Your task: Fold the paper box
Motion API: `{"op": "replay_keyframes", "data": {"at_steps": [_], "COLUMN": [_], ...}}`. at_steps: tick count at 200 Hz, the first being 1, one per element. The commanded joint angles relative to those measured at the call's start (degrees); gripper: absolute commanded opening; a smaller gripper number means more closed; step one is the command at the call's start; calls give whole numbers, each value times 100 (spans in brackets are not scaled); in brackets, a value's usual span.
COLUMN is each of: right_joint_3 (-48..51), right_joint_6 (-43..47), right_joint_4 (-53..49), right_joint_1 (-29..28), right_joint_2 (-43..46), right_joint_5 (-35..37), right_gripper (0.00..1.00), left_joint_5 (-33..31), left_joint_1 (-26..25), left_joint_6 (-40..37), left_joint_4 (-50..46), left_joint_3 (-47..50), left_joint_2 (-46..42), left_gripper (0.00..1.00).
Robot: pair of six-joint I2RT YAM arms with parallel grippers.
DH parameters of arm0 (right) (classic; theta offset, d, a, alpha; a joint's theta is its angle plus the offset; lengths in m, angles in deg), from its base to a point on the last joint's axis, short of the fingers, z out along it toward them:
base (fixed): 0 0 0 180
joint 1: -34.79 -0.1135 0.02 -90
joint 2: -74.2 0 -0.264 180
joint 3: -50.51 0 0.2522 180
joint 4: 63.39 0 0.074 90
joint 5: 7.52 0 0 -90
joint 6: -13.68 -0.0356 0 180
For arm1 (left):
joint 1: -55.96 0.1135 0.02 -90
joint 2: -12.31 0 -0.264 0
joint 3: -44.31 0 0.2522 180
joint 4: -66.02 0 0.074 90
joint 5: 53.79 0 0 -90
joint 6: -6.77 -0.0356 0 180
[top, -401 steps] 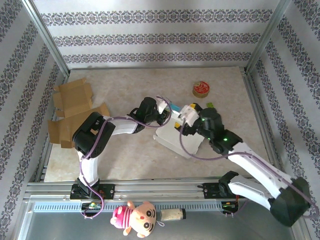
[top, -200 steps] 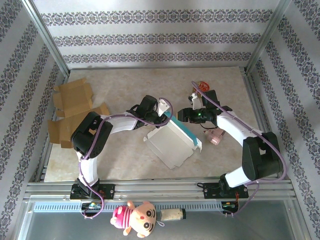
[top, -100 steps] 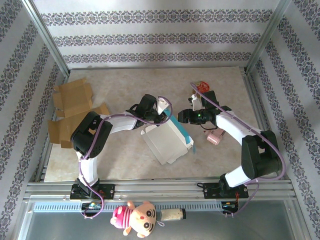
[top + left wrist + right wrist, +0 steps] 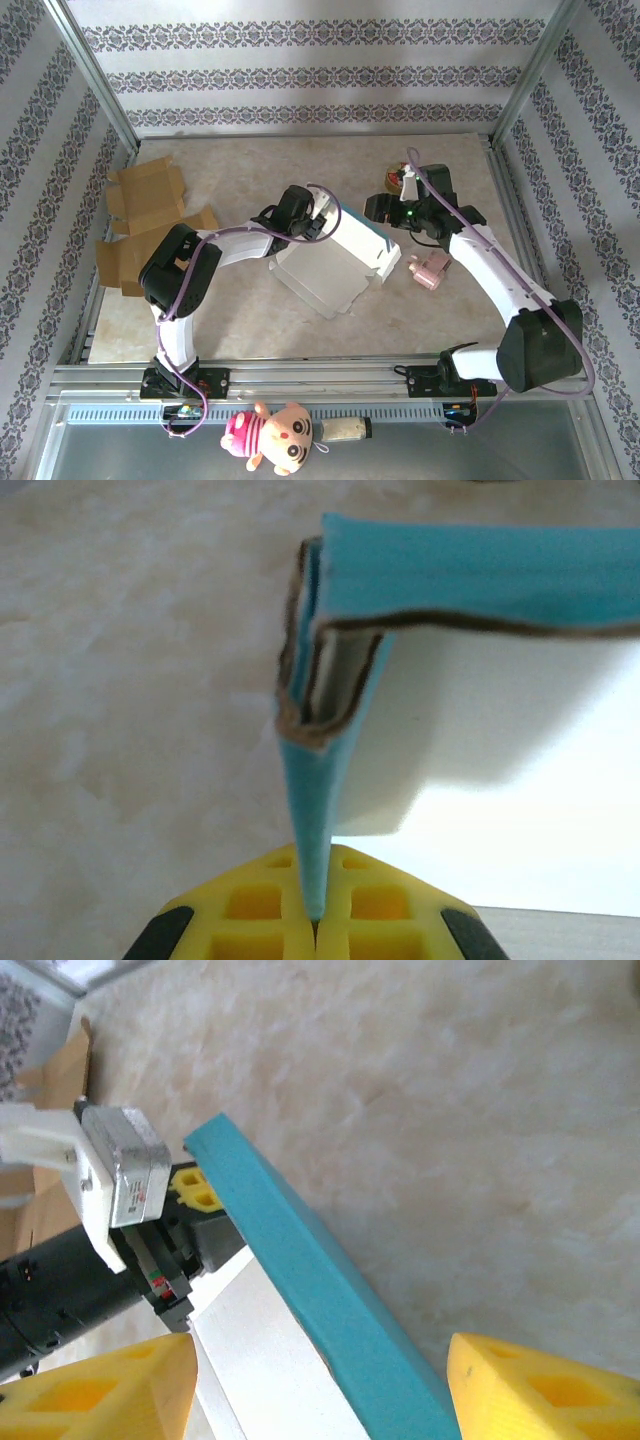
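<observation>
striped floral wallpaper walls (image 4: 320, 75), beige marbled tabletop (image 4: 250, 165), metal frame (image 4: 100, 88)

Left arm (image 4: 185, 270): elbow folded close above its base, forearm stretched out to the right.
Left claw (image 4: 315, 920): yellow pads (image 4: 360, 905) pressed together, pinching a thin flap of the box (image 4: 480, 730).
Right arm (image 4: 500, 275): rises from its base and slants far and left, wrist turned toward the left claw.
Right claw (image 4: 320, 1380): jaws wide apart, one pad either side of the box edge; apparently not touching it, though the pads are cropped.
</observation>
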Motion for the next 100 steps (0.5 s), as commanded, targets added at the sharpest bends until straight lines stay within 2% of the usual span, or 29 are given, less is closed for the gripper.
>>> {"op": "replay_keyframes", "data": {"at_steps": [1,20,37,62,100], "right_joint_3": [-145,-253,-338,-344,-444], "right_joint_6": [-324,-415,-626,-1250,-1118], "right_joint_4": [-353,-571,-613,-532,-808], "right_joint_1": [62,59,26,-5,-2], "right_joint_2": [124,195,240,163,83], "right_joint_5": [571,897,1035,746,832], "right_gripper": [67,67,68,68,68], "left_joint_5": [-542,-1018,-1246,-1159,-965], "left_joint_1": [46,47,6,-136,-165], "left_joint_6": [343,875,1284,1196,1263], "left_joint_4": [-40,325,1121,2444,2936], "left_joint_3": [-37,125,417,844,1156], "left_joint_2": [-152,-111,-39,144,126], "left_gripper": [0,0,0,0,10]}}
